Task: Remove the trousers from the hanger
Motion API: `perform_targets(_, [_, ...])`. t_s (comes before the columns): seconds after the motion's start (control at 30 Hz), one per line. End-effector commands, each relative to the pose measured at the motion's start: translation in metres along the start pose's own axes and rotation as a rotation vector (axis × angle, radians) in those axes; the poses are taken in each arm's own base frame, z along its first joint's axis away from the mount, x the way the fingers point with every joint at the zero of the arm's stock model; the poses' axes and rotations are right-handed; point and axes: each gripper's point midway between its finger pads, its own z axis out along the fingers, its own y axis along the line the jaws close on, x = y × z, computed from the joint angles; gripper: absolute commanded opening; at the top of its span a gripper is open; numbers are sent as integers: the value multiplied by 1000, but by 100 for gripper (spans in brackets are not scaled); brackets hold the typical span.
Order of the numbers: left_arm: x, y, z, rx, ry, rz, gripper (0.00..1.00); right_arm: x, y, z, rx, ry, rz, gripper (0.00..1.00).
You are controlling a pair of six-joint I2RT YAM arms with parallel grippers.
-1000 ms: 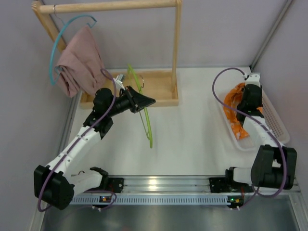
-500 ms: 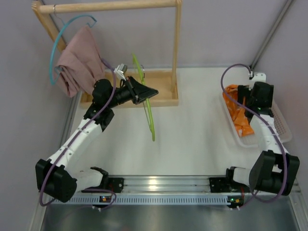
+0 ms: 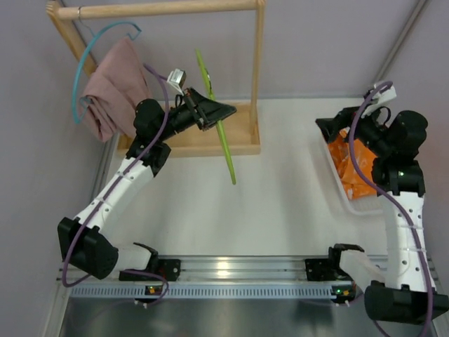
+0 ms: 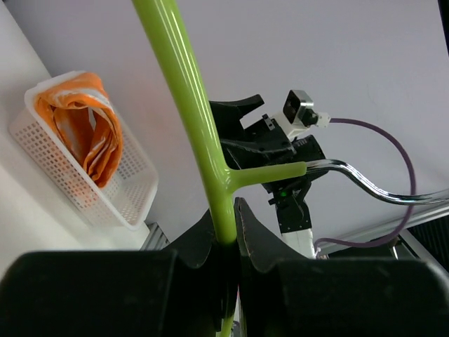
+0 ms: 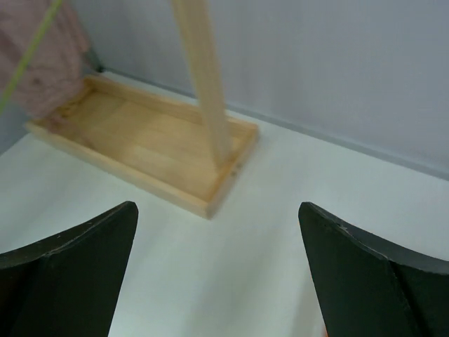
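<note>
Left hand [image 3: 214, 112]: closed on the shaft of a bare lime-green plastic hanger [image 3: 226, 151], fingers pinching it just beside its side branch. The hanger is held off the white surface [image 3: 280, 217]. Its long axis is tilted, upper end toward the far edge, lower end toward the middle.

Right hand [image 5: 217, 242]: fingers spread wide, nothing between them. It hovers over the far end of a white perforated plastic basket [image 4: 130, 203] at the right edge of the surface.

Bright orange cloth trousers with a white pattern [image 3: 353, 168]: bunched inside the basket, on no hanger. Long axis runs along the basket, far to near.

Dusty pink cloth trousers [image 3: 116, 88]: draped over a pale blue hanger [image 3: 77, 81], which hooks on the wooden rack [image 3: 161, 8] at the far left corner. The cloth is folded over, long axis hanging down, loose ends pointing toward the rack's base.
</note>
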Motion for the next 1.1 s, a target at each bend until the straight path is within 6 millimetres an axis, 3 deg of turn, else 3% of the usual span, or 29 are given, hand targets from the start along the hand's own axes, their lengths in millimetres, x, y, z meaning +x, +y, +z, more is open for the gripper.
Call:
perform_targets(0.0, [-9, -34, 7, 106, -39, 92, 0, -24, 74, 18, -276, -43, 110, 99])
perform_targets(0.03, [-11, -33, 9, 103, -42, 91, 0, -31, 88, 22, -316, -52, 110, 99])
perform_targets(0.07, [-12, -31, 10, 100, -45, 90, 0, -33, 116, 25, -401, -45, 130, 98])
perform_targets(0.13, [-13, -30, 12, 99, -44, 91, 0, -45, 139, 34, -473, -63, 153, 97])
perform_targets(0.17, [-13, -29, 12, 97, -46, 92, 0, -47, 160, 34, -533, -61, 153, 97])
perform_targets(0.23, [-17, -26, 14, 91, -60, 95, 0, -53, 178, 42, -577, -74, 153, 95])
perform_targets(0.27, [-17, -25, 15, 90, -61, 97, 0, -53, 198, 40, -632, -72, 150, 94])
perform_targets(0.33, [-20, -25, 17, 87, -71, 101, 0, -55, 214, 44, -666, -87, 147, 92])
perform_targets(0.37, [-21, -25, 17, 87, -77, 102, 0, -54, 232, 40, -712, -85, 148, 91])
perform_targets(0.67, [-20, -17, 19, 75, -65, 74, 0, -36, 296, 42, -861, -40, 228, 87])
perform_targets(0.83, [-20, -23, 18, 91, -70, 74, 0, -27, 315, 56, -894, 14, 315, 84])
perform_targets(0.93, [-19, -25, 16, 94, -70, 81, 0, -29, 319, 59, -907, 22, 366, 69])
perform_targets(0.97, [-19, -25, 16, 94, -71, 84, 0, -30, 319, 59, -913, 21, 378, 57])
perform_targets(1.03, [-19, -23, 15, 88, -79, 86, 0, -37, 322, 55, -932, 15, 413, 45])
perform_targets(1.07, [-19, -22, 15, 86, -82, 85, 0, -38, 322, 54, -937, 17, 425, 30])
